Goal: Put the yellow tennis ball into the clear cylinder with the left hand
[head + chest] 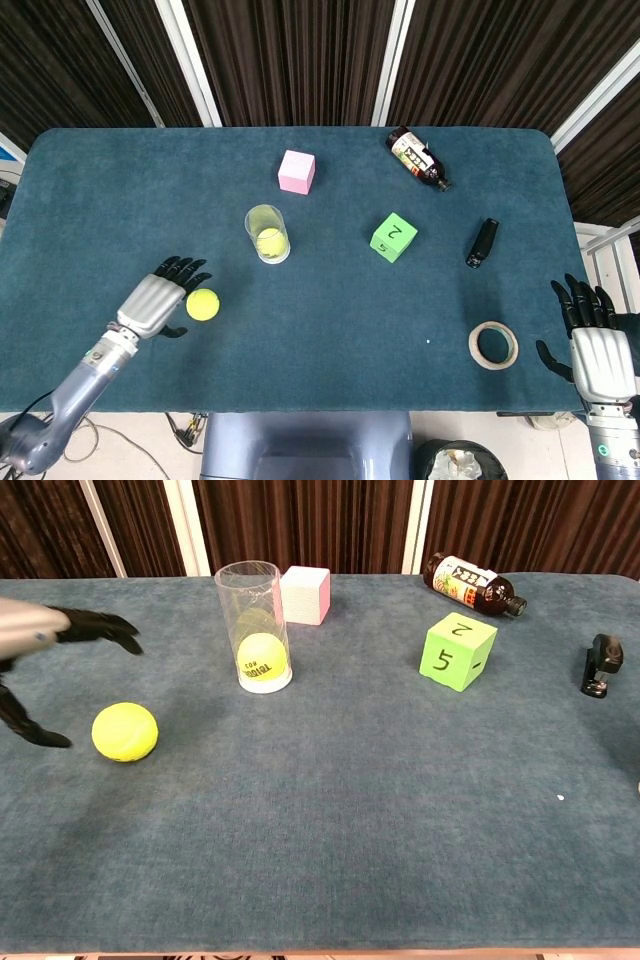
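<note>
A yellow tennis ball (202, 304) (125, 731) lies loose on the blue table, front left. My left hand (158, 302) (45, 652) hovers open just left of it, fingers spread toward the ball and not touching it. The clear cylinder (267, 233) (254, 626) stands upright behind and to the right of the ball, with another yellow tennis ball at its bottom. My right hand (595, 343) hovers open at the table's front right edge, holding nothing.
A pink cube (297, 171) sits behind the cylinder. A green numbered cube (393, 237), a brown bottle (417, 157) lying on its side, a black object (482, 243) and a tape roll (493, 344) occupy the right half.
</note>
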Robot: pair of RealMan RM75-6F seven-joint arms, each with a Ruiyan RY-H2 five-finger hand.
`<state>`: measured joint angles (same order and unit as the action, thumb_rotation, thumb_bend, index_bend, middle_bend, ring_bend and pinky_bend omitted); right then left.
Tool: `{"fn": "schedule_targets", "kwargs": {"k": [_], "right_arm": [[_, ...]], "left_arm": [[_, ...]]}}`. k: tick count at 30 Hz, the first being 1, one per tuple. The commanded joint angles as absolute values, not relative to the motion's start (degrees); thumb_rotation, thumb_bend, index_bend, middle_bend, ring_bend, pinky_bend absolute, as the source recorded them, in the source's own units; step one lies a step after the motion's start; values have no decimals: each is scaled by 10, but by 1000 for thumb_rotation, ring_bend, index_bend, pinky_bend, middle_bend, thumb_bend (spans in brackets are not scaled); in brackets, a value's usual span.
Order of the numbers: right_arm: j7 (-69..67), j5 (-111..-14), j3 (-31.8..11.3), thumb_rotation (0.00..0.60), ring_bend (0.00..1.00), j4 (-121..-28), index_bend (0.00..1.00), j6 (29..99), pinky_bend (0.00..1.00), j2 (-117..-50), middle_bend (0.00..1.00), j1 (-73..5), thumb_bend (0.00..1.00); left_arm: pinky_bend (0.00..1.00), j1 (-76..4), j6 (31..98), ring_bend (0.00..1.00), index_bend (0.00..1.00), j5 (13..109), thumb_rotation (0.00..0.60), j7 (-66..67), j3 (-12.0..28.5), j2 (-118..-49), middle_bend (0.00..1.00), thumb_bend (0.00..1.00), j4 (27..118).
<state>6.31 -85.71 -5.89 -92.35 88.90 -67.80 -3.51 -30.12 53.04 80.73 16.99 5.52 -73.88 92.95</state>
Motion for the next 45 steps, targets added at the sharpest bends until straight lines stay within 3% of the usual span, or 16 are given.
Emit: {"fn": "schedule_targets", "kwargs": {"k": [1, 11, 31, 39, 45], "right_arm": [[63, -857, -59, 600, 0, -923, 90, 889, 0, -678, 0, -35, 352], [60, -855, -60, 600, 0, -924, 89, 888, 0, -677, 0, -36, 352], [63, -842, -63, 600, 0, -925, 90, 882, 0, -680, 0, -36, 352], [63, -839, -65, 600, 0, -925, 90, 881, 0, -681, 0, -37, 352], [64, -839, -65, 600, 0, -924, 90, 881, 0, -684, 0, -37, 351]], "left_arm": [[105, -316, 515, 46, 162, 794, 600, 186, 52, -762, 49, 57, 911], [204, -336, 500, 111, 175, 765, 600, 224, 38, -808, 123, 82, 870], [519, -354, 498, 387, 376, 723, 600, 253, 25, -828, 429, 256, 840], [527, -352, 539, 400, 425, 766, 600, 202, 33, -804, 459, 283, 857], [527, -359, 581, 400, 427, 777, 600, 202, 69, -757, 458, 282, 920]]}}
